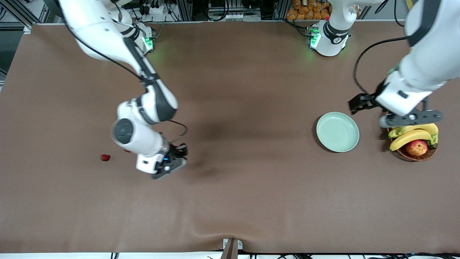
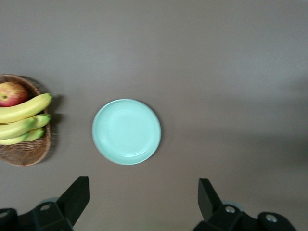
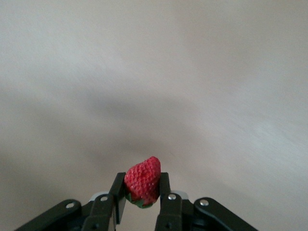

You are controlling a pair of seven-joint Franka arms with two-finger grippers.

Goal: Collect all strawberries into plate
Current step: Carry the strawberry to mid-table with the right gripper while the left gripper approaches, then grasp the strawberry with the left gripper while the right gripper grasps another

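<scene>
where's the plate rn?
The plate sits empty on the table toward the left arm's end, beside the wicker basket of fruit; the left end effector hangs open above it.

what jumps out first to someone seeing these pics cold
Most striking is the bright red strawberry pinched in the right claw, up over bare brown table toward the right arm's end. Next comes the pale mint plate, with nothing on it, toward the left arm's end, beside a wicker basket of bananas and an apple. The left claw hangs open above that plate, and another strawberry lies loose near the right arm.
</scene>
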